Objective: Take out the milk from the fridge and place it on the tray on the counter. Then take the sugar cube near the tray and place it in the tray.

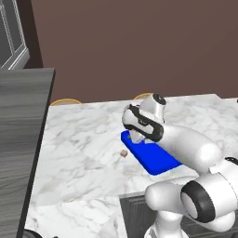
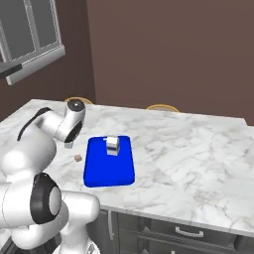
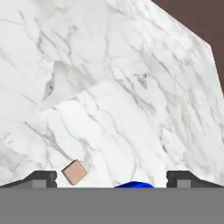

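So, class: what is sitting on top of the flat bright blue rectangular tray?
A small white boxy milk carton lies on its side on the blue tray, near its far end. Nothing else shows on it in the right base view; the tiny tan sugar cube lies on the white marble counter beside it.

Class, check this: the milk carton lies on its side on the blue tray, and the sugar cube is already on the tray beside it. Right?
Not quite. The milk does lie on its side on the tray, but the sugar cube lies on the counter beside the tray, as the right base view shows.

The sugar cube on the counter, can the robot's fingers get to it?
Probably yes. The sugar cube sits alone on the bare counter beside the tray, and the open fingers hover close by, with nothing between.
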Robot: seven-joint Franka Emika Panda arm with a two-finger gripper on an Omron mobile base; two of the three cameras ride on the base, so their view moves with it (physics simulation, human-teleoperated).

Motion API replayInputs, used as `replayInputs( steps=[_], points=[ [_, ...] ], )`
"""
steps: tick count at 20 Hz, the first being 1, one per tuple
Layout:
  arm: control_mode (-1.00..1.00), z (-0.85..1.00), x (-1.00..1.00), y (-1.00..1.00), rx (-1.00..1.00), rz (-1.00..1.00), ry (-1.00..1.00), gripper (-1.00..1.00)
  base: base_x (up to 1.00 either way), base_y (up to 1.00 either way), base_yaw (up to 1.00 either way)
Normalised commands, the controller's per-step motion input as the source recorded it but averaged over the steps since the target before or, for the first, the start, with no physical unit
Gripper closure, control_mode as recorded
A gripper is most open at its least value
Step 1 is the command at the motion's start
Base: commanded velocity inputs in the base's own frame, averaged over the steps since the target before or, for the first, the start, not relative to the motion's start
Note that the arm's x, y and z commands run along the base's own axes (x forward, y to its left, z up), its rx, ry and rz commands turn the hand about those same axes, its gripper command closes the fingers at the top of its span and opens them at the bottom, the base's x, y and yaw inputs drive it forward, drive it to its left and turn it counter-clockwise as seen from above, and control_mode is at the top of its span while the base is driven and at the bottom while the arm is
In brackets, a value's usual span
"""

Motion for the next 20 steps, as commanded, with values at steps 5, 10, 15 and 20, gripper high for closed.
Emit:
replayInputs(
  steps=[5, 10, 15, 20],
  points=[
    [-1.0, 0.0, -0.01, 0.3, -0.39, 0.05, 0.0, -1.0, 0.0, 0.0, 0.0],
    [-1.0, 0.0, -0.01, 0.48, -0.33, -0.06, 0.02, -1.0, 0.0, 0.0, 0.0],
    [-1.0, 0.0, -0.02, 0.22, -0.13, -0.23, 0.0, -1.0, 0.0, 0.0, 0.0],
    [-1.0, 0.0, 0.0, 0.0, 0.0, -0.06, 0.0, -1.0, 0.0, 0.0, 0.0]
  ],
)
